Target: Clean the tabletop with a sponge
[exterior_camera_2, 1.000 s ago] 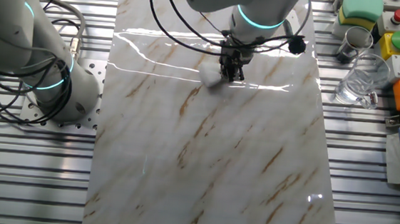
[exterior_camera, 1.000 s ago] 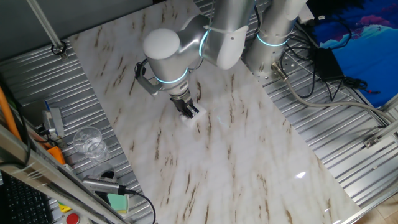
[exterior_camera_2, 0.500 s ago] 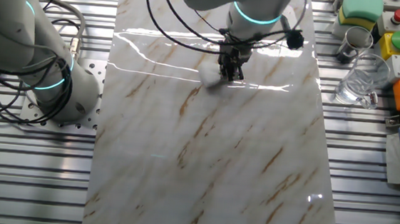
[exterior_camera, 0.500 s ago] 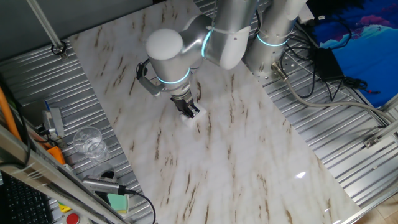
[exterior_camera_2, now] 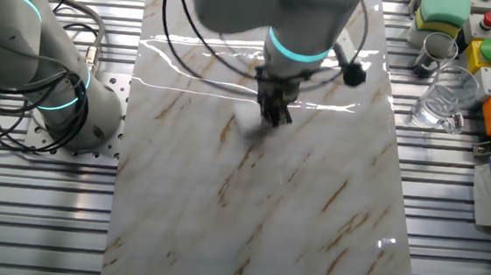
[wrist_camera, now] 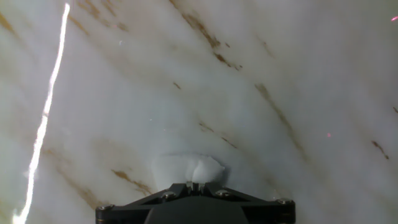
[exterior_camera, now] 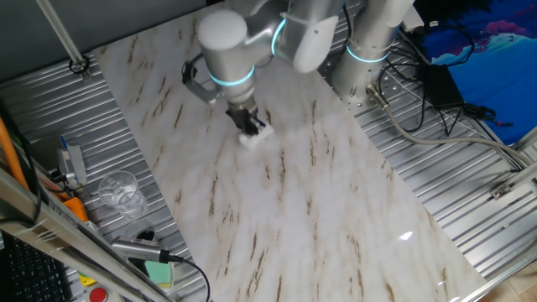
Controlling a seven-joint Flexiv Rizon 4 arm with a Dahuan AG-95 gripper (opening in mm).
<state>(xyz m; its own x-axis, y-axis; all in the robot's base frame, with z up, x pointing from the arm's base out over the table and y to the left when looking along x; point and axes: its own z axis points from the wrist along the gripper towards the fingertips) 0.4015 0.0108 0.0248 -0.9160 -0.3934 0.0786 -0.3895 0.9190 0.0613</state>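
The tabletop (exterior_camera: 319, 218) is a long white marble-look slab with brown veins; it also shows in the other fixed view (exterior_camera_2: 257, 217) and fills the hand view (wrist_camera: 261, 81). My gripper (exterior_camera: 252, 127) is shut on the sponge (exterior_camera: 255, 134), a small white soft block pressed down onto the slab. In the other fixed view the gripper (exterior_camera_2: 275, 118) stands on the slab's upper middle, blurred, and the sponge is hard to make out there. In the hand view the sponge (wrist_camera: 186, 169) bulges out just ahead of the dark gripper body.
Ribbed grey metal surrounds the slab. A clear glass (exterior_camera: 119, 191), a green block (exterior_camera: 158, 272) and a red button (exterior_camera: 98, 294) sit to the left. Button boxes (exterior_camera_2: 489, 51) and a glass (exterior_camera_2: 441, 100) line the other side. A second arm's base (exterior_camera_2: 64, 97) and cables lie beside the slab.
My gripper has slid the sponge across the slab, up and slightly left in one fixed view, down and left in the other. It stays shut on the sponge.
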